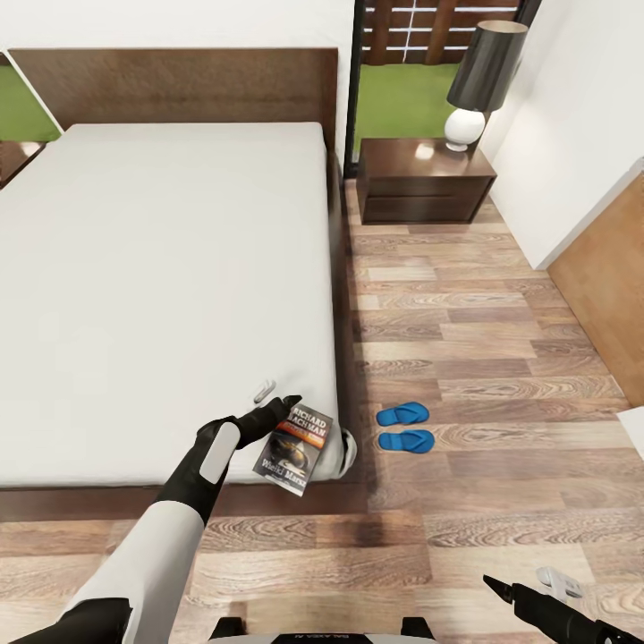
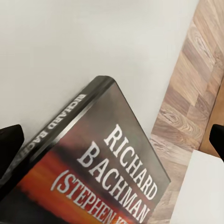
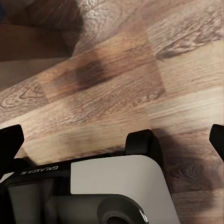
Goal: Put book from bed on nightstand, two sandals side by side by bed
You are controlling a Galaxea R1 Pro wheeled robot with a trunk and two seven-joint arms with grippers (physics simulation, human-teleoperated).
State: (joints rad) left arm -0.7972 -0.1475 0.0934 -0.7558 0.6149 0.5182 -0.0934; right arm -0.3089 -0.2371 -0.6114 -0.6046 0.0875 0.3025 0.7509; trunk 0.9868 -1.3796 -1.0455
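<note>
The book, dark with white "RICHARD BACHMAN" lettering and an orange band, sits tilted at the near right corner of the bed, partly over the mattress edge. My left gripper is at the book's top edge. In the left wrist view the book lies between the wide-apart fingertips of the open left gripper. Two blue sandals lie side by side on the floor to the right of the bed. A nightstand stands at the right of the headboard. My right gripper hangs open low over the floor.
A lamp with a dark shade stands on the right nightstand. A second nightstand peeks in at the left edge. A white wall and a wooden panel bound the floor strip on the right. The robot's base is below my right gripper.
</note>
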